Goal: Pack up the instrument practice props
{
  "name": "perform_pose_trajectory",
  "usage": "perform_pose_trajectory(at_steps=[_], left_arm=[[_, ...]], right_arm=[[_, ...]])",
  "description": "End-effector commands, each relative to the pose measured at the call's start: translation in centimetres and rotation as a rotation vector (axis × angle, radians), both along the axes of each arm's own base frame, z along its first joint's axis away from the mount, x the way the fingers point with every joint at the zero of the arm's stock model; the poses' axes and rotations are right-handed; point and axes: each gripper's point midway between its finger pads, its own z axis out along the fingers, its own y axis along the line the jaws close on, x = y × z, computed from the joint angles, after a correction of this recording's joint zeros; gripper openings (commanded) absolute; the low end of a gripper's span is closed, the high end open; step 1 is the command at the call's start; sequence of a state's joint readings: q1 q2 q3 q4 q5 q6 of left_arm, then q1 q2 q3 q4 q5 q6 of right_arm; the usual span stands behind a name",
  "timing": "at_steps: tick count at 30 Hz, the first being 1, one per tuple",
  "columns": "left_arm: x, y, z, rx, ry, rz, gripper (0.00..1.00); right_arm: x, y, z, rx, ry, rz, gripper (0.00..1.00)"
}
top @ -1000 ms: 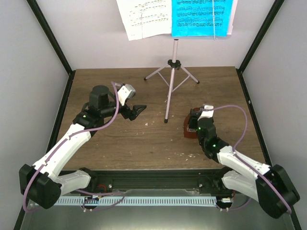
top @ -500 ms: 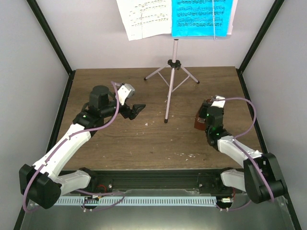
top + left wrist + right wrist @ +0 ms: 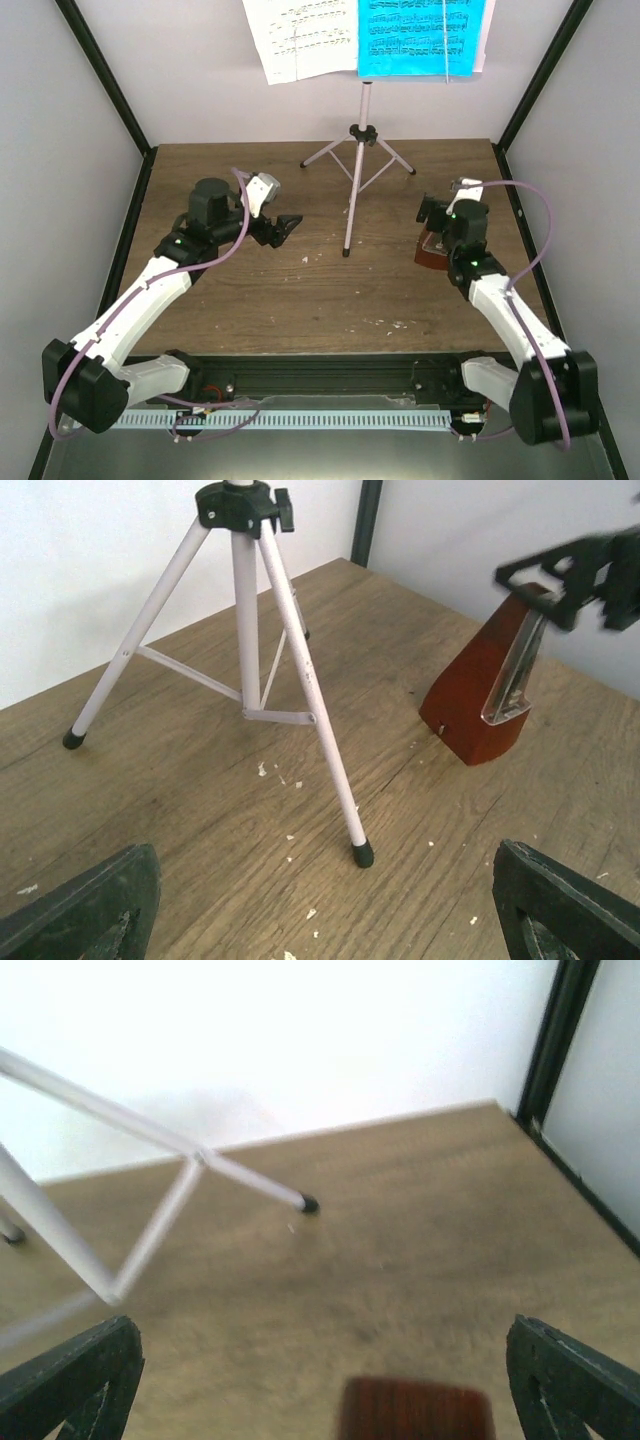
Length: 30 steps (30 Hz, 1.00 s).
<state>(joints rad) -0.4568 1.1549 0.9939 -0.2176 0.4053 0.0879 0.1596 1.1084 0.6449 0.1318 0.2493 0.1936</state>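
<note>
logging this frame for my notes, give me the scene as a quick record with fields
music stand: upright at the back of the table, legs spread
white sheet: on the stand's desk, left
cyan sheet: on the desk, right
metronome: upright, right of the stand
left gripper: open, empty, facing the stand's legs
right gripper: open, above the metronome, not gripping

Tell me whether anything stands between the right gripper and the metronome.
Nothing visible does. The open right gripper hangs just above the metronome, whose top shows between its fingers in the right wrist view. The stand is apart, to the left.
</note>
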Motion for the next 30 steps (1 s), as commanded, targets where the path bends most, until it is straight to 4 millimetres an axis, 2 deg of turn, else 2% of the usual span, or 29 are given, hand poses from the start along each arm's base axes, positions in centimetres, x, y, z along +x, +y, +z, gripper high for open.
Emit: perform_pose_trajectory(at_steps=[1, 6, 10, 13, 15, 16, 17, 19, 24, 30], left_arm=[[1.1, 0.3, 0.4, -0.022, 0.004, 0.056, 0.92], [1.5, -0.4, 0.2, -0.071, 0.064, 0.055, 0.92], [1.7, -2.4, -0.2, -0.126, 0.143, -0.005, 0.87], [2.5, -4.5, -2.0, -0.115, 0.213, -0.007, 0.78], [2.7, -6.6, -3.5, -0.063, 0.246, -0.008, 0.67], [2.8, -7.8, -3.9, -0.041, 0.249, -0.02, 0.64], [3.0, -8.9, -5.2, -0.018, 0.264, -0.025, 0.63], [4.0, -10.3, -7.4, -0.016, 0.306, 0.008, 0.63], [6.5, -11.2, -12.4, -0.002, 0.422, 0.123, 0.61], [8.1, -12.1, -16.2, 0.076, 0.472, 0.138, 0.62]], right_arm=[[-1.8, 1.2, 4.7, 0.024, -0.052, 0.092, 1.0], [-3.9, 3.3, 8.8, 0.055, -0.148, 0.234, 1.0], [-5.9, 5.6, 11.9, 0.091, -0.202, 0.385, 1.0], [-7.8, 6.7, 13.9, 0.109, -0.263, 0.463, 1.0], [-9.1, 6.3, 15.1, 0.116, -0.311, 0.452, 1.0], [-9.6, 6.0, 15.5, 0.123, -0.329, 0.438, 1.0], [-10.0, 5.6, 15.8, 0.135, -0.343, 0.417, 1.0], [-11.0, 5.3, 16.2, 0.164, -0.365, 0.407, 1.0], [-13.8, 5.8, 16.2, 0.231, -0.37, 0.45, 1.0], [-15.0, 5.1, 13.3, 0.209, -0.357, 0.423, 1.0]])
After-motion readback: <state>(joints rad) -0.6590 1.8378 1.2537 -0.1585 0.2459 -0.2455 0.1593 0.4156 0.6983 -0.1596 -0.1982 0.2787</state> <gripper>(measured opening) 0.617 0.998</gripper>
